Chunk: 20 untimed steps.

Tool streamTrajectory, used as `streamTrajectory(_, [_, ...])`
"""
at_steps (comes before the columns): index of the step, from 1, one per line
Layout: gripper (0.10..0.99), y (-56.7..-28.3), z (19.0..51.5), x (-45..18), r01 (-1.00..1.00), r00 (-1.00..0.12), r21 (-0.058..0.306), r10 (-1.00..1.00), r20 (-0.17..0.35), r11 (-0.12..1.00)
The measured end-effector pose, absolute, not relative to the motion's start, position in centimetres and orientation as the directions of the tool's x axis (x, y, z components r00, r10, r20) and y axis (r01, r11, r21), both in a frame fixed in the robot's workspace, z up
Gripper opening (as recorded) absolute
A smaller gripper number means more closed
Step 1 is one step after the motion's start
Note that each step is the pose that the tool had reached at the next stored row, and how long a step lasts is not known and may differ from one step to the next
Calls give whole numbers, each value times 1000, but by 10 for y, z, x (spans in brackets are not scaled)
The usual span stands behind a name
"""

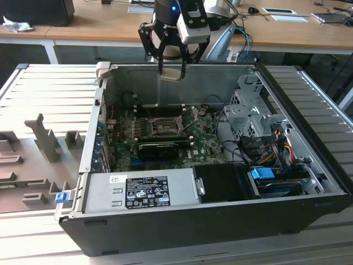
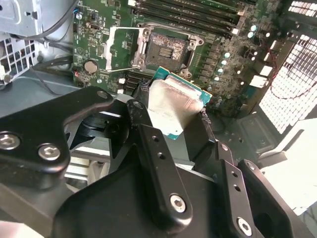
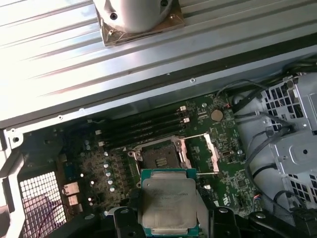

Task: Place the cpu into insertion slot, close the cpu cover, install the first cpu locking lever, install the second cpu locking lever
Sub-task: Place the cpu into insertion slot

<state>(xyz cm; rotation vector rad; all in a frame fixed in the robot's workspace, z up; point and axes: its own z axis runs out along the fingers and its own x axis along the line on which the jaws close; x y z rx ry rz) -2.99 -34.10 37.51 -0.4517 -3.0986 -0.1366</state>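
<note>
**Exterior view: the cpu hangs in the air, pinched by the fingers**

In the exterior view we see the gripper (image 1: 172,70) up above the back wall of an open computer case (image 1: 220,226). The case sits on a grey ribbed desk (image 1: 55,88). The cpu (image 1: 171,75) hangs under the gripper, high over the green circuit board (image 1: 204,146), and touches nothing else. Near the front of the case lies a silver power supply box (image 1: 138,190).

Down on the board we see the insertion slot (image 1: 164,126). It is a square with a dark middle and a metal rim, well apart from the cpu.

In the second wrist view the black fingers (image 2: 197,139) press on two sides of the cpu (image 2: 171,101) and pinch it tight. Its dull silver top faces us, and a thin green edge peeks out around it. The slot (image 2: 166,47) has nothing in it. The cpu cover (image 2: 121,47), a thin metal frame with a big square window, is flipped open and lies just beside the slot.

In the first wrist view we see long black memory slots (image 3: 143,130) on the other side of the slot from the cpu.
</note>
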Motion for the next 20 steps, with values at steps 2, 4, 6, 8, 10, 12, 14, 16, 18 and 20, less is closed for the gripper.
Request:
streamTrajectory(2, [529,-341,375,-30,321,-947,85,321,20,943])
streamTrajectory(4, [529,-341,375,-30,338,-941,85,337,20,937])
streamTrajectory(6, [529,-341,375,-30,361,-933,85,360,20,929])
streamTrajectory(8, [529,-341,375,-30,375,-927,85,374,20,923])
streamTrajectory(10, [529,-341,375,-30,398,-917,85,398,20,914])
streamTrajectory(12, [529,-341,375,-30,415,-910,85,415,20,906])
streamTrajectory(14, [529,-341,375,-30,427,-904,85,427,20,900])
streamTrajectory(16, [529,-341,374,-30,445,-896,85,445,19,892])
streamTrajectory(18, [529,-341,374,-30,464,-886,84,464,19,882])
streamTrajectory(20, [529,-341,374,-30,476,-879,84,476,19,875])
